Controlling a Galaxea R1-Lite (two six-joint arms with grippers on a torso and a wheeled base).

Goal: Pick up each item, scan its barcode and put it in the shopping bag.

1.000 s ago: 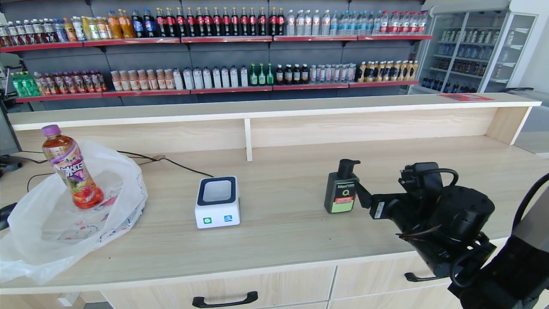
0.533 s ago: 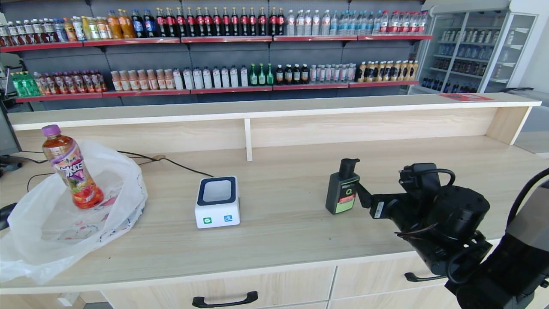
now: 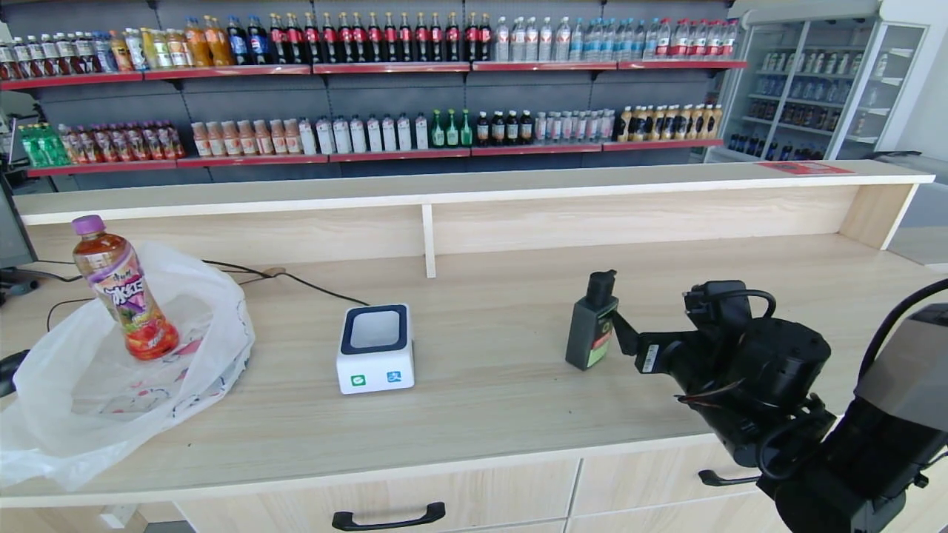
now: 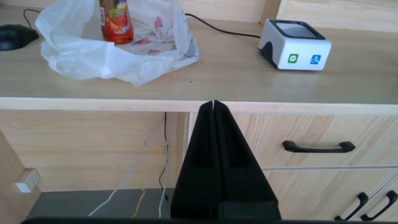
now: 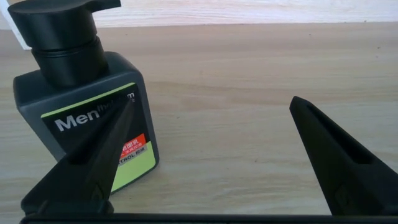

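1. The left gripper [image 4: 213, 112] sits out before the tabletop's [image 3: 481, 400] front edge, in front of the drawers [image 4: 311, 155]. Its fingers are pressed together with nothing between them.
2. The right gripper [image 3: 618, 331] [image 5: 211, 106] hangs over the right part of the tabletop with its fingers spread apart, grasping nothing. One finger crosses in front of the pump bottle's label. Whether it touches cannot be told.
3. The pump bottle [image 3: 591, 326] [image 5: 87, 118] stands upright just beside that gripper. It is dark grey with a black pump head and has a green label with white lettering and a small red patch.
4. The scanner [image 3: 375, 348] [image 4: 293, 43], midway along the tabletop, is a white box with a dark-framed window and a green and a blue icon on its front.
5. The shopping bag [image 3: 89, 385] [image 4: 93, 50], white plastic, lies open at the left end. A drink bottle [image 3: 124, 289] with a purple cap and a colourful label stands in it.
6. A black cable [image 3: 311, 285] runs behind the scanner.
7. Shelves [image 3: 385, 68] of drinks line the far wall.
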